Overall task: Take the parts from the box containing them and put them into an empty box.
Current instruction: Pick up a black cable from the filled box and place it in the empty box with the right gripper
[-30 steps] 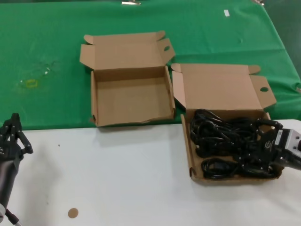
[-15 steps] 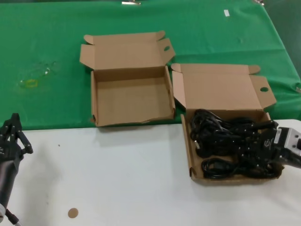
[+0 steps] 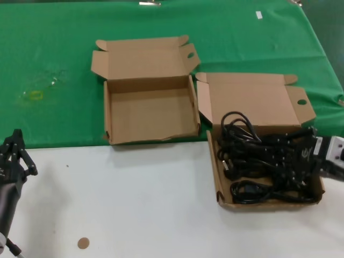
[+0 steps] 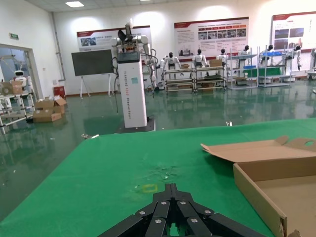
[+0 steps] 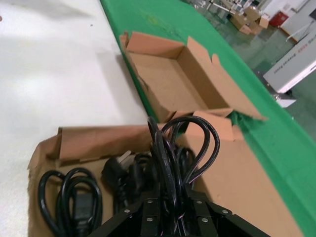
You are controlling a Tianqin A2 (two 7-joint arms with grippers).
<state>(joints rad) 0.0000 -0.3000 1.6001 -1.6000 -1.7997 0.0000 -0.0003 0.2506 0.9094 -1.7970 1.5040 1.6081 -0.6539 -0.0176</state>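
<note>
Right end effector (image 3: pixel 290 156) low over the box of cords (image 3: pixel 317 185), clamped on a cord bundle (image 5: pixel 175 148), left end effector (image 3: pixel 13 156) parked well away, fingers closed.

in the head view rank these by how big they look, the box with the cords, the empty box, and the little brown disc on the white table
1-2. Box with the cords and empty box: look alike, the first nearer the camera, so unranked.
3. Brown disc: far smallest.

A green cloth (image 3: pixel 64 80) covers the far part of the table, with a faint yellowish smudge (image 3: pixel 35 95) on its left side. Nearer lies the bare white tabletop (image 3: pixel 134 199), with a small brown disc (image 3: pixel 83 243) near its front edge. A small white tag (image 3: pixel 258 15) lies on the cloth at the far right.

The left wrist view shows a hall beyond the table: a white pillar (image 4: pixel 132 89), shelving (image 4: pixel 197 74), wall posters (image 4: pixel 210 35).
</note>
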